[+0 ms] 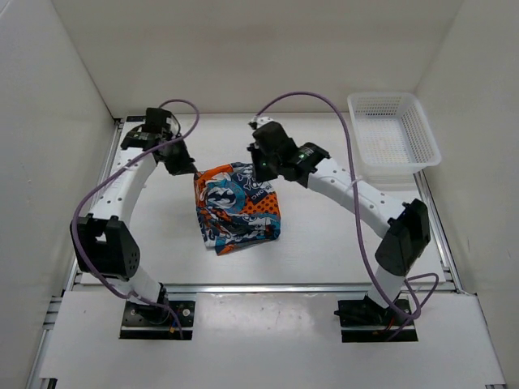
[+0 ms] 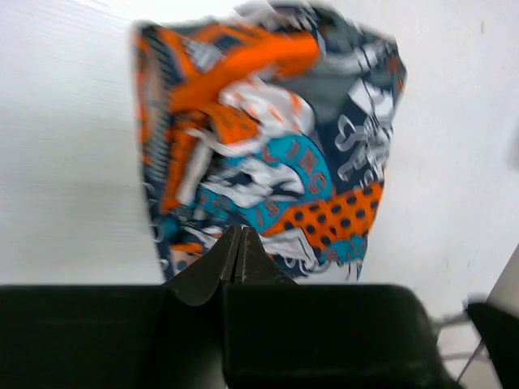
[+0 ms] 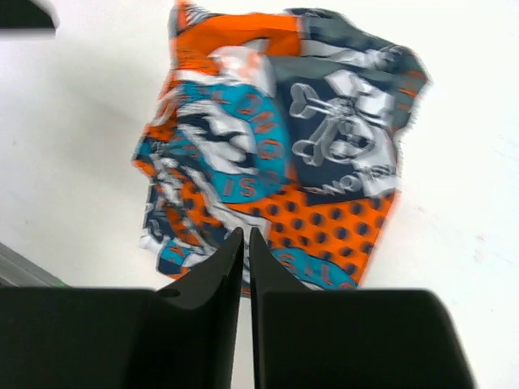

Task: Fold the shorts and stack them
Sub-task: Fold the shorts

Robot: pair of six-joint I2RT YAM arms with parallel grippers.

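Along the near edge of the table (image 1: 324,243), the two arm bases sit bolted side by side, and each arm reaches out toward the middle. At the centre lie the shorts (image 1: 237,209), gathered into a rough, rumpled square of orange, turquoise, navy and white print, flat on the white surface and well apart from every edge.

At the far left corner of that bundle is the left gripper (image 1: 188,168). In its wrist view the shorts (image 2: 268,162) spread beyond the left gripper (image 2: 237,243); its fingers are pressed together, tips at the cloth's nearest edge. I cannot tell whether any cloth is caught between them.

Over the bundle's far right corner is the right gripper (image 1: 261,172). Seen from its wrist, the right gripper (image 3: 246,243) has its fingers drawn almost together, only a thin slit between them, with the tips over the hem of the shorts (image 3: 276,162). Fabric shows through the upper part of the slit. Both wrist views are blurred.

At the far right corner stands a white mesh basket (image 1: 397,168), well apart from the shorts.
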